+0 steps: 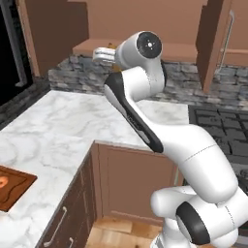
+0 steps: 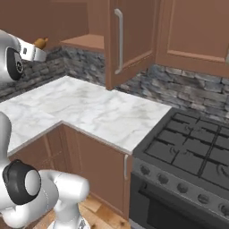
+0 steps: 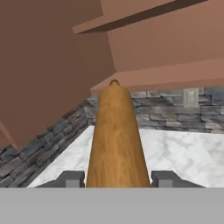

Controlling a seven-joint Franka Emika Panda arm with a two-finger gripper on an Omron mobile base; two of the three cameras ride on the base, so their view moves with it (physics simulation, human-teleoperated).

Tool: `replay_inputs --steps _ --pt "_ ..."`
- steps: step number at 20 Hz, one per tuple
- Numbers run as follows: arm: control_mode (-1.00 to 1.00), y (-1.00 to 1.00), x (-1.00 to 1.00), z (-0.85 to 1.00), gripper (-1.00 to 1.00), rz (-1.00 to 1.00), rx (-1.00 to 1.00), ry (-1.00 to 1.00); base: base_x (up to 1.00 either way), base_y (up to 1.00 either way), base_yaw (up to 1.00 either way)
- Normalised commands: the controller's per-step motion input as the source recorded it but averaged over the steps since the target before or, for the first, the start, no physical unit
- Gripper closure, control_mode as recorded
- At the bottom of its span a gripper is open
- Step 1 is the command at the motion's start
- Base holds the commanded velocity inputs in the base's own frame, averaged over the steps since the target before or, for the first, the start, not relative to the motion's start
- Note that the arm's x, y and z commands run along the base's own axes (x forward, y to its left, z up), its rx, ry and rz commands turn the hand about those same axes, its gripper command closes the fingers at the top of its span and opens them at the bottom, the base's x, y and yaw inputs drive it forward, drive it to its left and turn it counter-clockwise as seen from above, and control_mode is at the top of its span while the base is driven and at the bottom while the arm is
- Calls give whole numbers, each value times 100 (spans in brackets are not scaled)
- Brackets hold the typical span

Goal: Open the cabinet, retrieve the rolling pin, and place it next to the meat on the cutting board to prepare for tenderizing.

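On the left, the small reddish-brown wooden cutting board lies on the white marble worktop. The gripper is clamped on the light-tan wooden rolling pin, which juts forward between its fingers, before the open brown wooden cabinet.

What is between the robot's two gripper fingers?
The rolling pin sits between the gripper fingers, pointing away toward the open cabinet. The hand view shows it.
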Motion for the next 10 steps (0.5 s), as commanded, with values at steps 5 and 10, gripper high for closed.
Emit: replay_inputs --steps 5,10 --pt "100 0 0 0 100 0 0 0 -85 -51 39" --pt "100 0 0 0 100 0 0 0 -92 -30 38"
